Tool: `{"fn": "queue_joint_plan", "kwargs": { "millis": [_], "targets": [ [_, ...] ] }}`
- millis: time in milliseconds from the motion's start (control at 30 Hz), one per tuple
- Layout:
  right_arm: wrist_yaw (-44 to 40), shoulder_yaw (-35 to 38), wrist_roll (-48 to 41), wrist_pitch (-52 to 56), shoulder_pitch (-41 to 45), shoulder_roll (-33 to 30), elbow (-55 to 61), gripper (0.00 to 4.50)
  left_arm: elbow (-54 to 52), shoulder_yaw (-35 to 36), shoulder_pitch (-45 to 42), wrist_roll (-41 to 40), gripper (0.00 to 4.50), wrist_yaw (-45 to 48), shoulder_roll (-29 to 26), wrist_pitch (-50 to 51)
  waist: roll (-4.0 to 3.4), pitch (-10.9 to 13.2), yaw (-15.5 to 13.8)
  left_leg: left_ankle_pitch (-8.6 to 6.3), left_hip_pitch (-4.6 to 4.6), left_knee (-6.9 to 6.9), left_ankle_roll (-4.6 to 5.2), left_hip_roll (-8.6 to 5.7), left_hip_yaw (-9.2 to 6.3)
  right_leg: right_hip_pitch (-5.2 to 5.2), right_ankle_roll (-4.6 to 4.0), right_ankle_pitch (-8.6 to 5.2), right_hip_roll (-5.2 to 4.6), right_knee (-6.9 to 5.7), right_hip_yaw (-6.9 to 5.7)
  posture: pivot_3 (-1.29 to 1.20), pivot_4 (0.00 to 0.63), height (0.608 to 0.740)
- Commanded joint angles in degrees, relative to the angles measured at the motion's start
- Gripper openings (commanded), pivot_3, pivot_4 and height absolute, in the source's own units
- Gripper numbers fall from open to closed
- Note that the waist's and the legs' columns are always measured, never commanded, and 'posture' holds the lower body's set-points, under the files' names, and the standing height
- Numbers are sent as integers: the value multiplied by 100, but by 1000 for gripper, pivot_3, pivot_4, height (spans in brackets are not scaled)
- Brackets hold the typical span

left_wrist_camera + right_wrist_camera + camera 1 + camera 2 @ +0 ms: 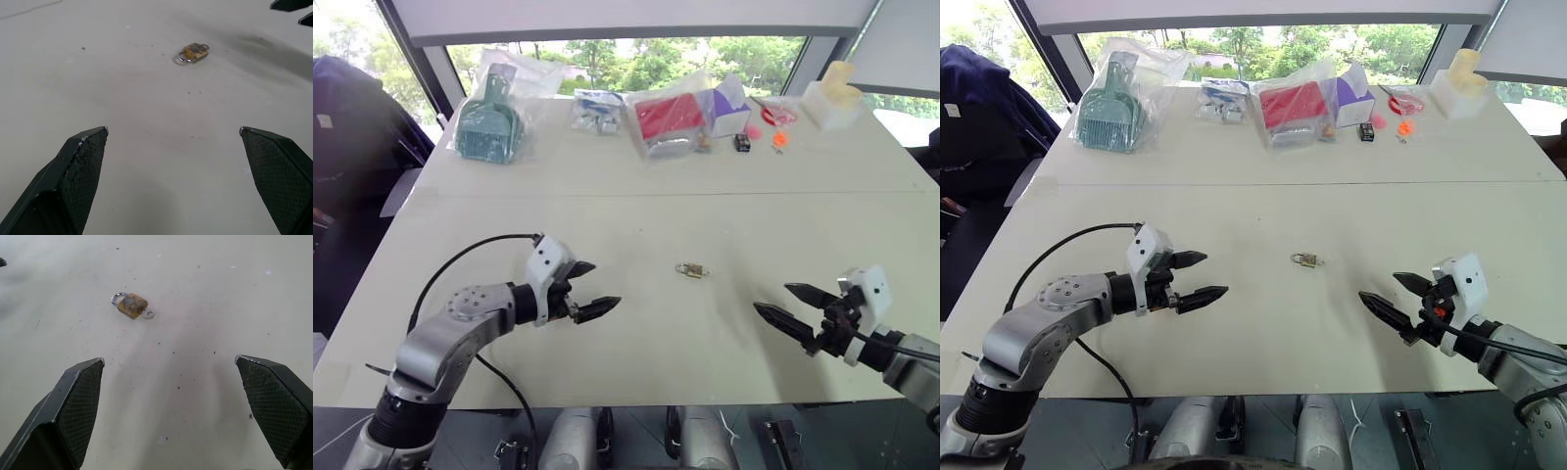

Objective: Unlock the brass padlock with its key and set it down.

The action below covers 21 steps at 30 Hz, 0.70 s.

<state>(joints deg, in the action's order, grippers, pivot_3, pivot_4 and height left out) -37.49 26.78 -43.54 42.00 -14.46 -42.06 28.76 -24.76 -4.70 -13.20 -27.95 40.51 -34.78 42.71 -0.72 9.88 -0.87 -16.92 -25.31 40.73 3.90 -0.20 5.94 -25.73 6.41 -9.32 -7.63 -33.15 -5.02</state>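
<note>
The brass padlock [690, 270] lies flat on the white table [636, 333], midway between my two grippers; it also shows as the padlock [193, 52] and the padlock [131, 305]. A small silvery key [148, 313] sticks out of the end of its body opposite the shackle. My left gripper [590, 289] hovers to the padlock's left, open and empty, pointing toward it. My right gripper [785, 305] hovers to the padlock's right, also open with nothing between its fingers [73, 406].
Along the table's far edge sit a bagged teal scoop [489, 122], a small bag of parts [597, 110], a bagged red box [668, 117], a purple-white carton [729, 108], small black and orange items [759, 140] and a white block [832, 98]. A seam crosses the table behind the padlock.
</note>
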Motion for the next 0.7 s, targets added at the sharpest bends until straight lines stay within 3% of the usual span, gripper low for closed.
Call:
{"fn": "queue_joint_plan", "kwargs": {
  "millis": [33,267,367,433,533,700],
  "targets": [
    [87,-68,-31,23,158,28,94,4453,304,123,-321,36,4500,156,-38,-200,0,0,0,1,0,0,-1,0,0,-1,0,0,0,0,0,0,150,735],
    [263,-164,-147,306,375,-19,246,4453,1143,-233,-1057,350,4500,1237,-525,-798,0,0,1,5,-1,0,1,0,0,-2,0,0,0,0,0,0,150,735],
    [254,-243,-279,535,544,-139,334,4453,3161,-1049,-2653,1351,4500,2076,-505,-1860,7,4,-134,13,-2,8,-9,-3,-3,0,-2,1,2,-4,-6,0,150,735],
    [241,-302,-271,617,614,-200,354,4453,3992,-1305,-3319,1563,4500,2485,-251,-2333,6,3,-156,13,-5,15,-15,1,-2,0,-12,8,5,-3,-6,0,150,735],
    [282,-350,-171,602,641,-235,398,4453,5228,-1498,-4387,1702,4500,2965,613,-2842,6,2,-200,9,-7,14,7,-1,-2,1,-10,7,-1,10,-7,0,150,735],
    [401,-238,-73,509,437,-118,521,4453,6339,-1683,-5126,1888,4500,3666,1639,-3347,9,4,-133,12,-19,24,15,-10,13,9,-5,7,-5,9,-5,0,150,735]
  ]
}}
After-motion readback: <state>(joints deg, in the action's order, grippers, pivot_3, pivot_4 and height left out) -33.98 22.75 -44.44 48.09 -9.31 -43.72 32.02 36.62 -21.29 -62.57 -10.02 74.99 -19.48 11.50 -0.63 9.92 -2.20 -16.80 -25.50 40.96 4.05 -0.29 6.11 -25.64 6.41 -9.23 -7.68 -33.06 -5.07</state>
